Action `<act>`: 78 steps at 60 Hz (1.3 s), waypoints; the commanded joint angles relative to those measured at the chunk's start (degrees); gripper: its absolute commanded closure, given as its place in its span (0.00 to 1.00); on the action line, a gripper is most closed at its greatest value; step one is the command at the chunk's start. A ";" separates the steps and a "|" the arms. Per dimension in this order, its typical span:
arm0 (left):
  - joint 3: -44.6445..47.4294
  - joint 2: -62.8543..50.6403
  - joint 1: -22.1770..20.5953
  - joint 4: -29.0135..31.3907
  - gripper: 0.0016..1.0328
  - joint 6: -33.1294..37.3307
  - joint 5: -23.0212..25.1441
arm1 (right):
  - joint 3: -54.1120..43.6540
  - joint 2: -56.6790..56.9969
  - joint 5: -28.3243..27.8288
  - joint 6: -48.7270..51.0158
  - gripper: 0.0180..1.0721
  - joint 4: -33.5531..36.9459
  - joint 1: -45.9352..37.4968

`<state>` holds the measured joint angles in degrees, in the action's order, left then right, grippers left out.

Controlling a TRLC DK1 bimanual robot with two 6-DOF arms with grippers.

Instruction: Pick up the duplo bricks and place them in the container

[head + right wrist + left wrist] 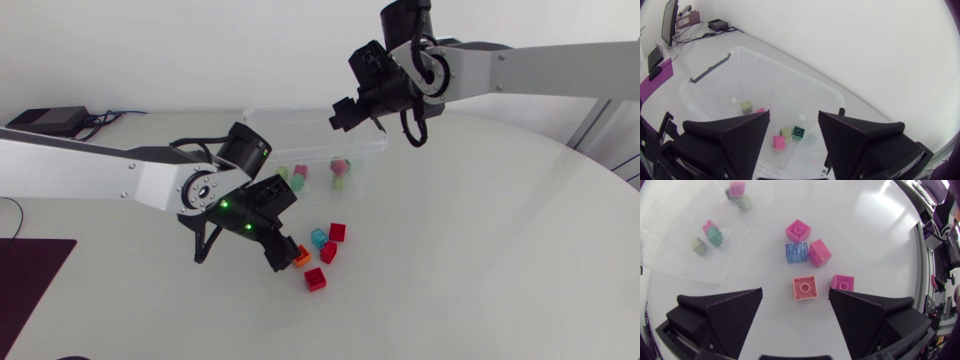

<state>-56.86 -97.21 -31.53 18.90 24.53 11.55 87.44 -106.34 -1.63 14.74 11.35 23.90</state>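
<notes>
Several duplo bricks lie in a loose cluster on the white table: an orange brick (300,257) (804,288), a light blue brick (319,238) (796,252) and three red ones (315,279) (328,252) (338,232). My left gripper (287,252) (795,292) hangs open just above the cluster, the orange brick lying between its spread fingers, untouched. The clear container (262,128) (710,75) holds several bricks, among them a pink one (779,142) and a green one (746,106). My right gripper (345,115) (794,116) stands open over the container, holding nothing.
A black device with cables (48,120) sits at the table's far left corner, and a dark mat (30,280) lies at the left edge. The table's curved edge (610,170) runs along the right.
</notes>
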 commanded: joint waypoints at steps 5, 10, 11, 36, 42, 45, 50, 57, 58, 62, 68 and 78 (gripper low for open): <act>-2.20 -5.97 -0.20 2.02 0.14 0.51 -0.39 | -5.52 9.31 0.40 -1.47 0.07 -0.98 0.36; -3.52 -7.56 -0.29 2.11 0.15 -0.19 -0.57 | -11.33 15.82 0.13 -1.30 0.07 -0.90 0.36; -3.87 -7.64 -0.29 2.11 0.15 -0.28 -0.57 | -13.17 17.66 0.05 -1.30 0.07 -0.90 0.36; -7.21 -13.36 -2.92 2.37 0.37 -2.03 -0.74 | -33.39 36.30 -1.62 -0.77 0.07 3.06 3.52; -7.48 -14.24 -2.92 2.37 0.71 -2.65 -0.74 | -36.11 36.74 -1.54 -3.05 0.07 4.73 5.28; -7.48 -14.24 -2.75 2.37 0.77 -2.91 -0.74 | -37.43 36.82 -1.54 -3.84 0.07 5.34 6.60; -6.77 -13.62 -2.22 2.55 0.78 -3.09 -0.74 | -38.92 36.03 1.28 -5.07 0.08 7.37 10.29; -4.75 -8.70 0.24 2.55 0.79 -3.18 -0.65 | -40.51 34.36 1.10 -7.89 0.08 9.74 13.28; -4.40 -7.73 0.77 2.64 0.79 -3.09 -0.57 | -40.59 33.92 1.10 -8.68 0.08 10.09 13.72; -3.43 -4.92 1.47 2.99 0.79 -3.09 -0.39 | -40.42 32.60 1.01 -12.63 0.08 11.15 14.95; -1.59 1.85 2.96 3.25 0.79 -3.70 -0.21 | -39.80 30.85 0.66 -16.76 0.08 12.90 18.46; -0.88 11.87 4.90 3.17 0.79 -5.73 0.31 | -35.67 22.50 -1.10 -18.87 0.12 17.21 20.84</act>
<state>-59.11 -89.65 -27.57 21.56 20.71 11.33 50.02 -80.23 -2.42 -1.91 27.38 43.81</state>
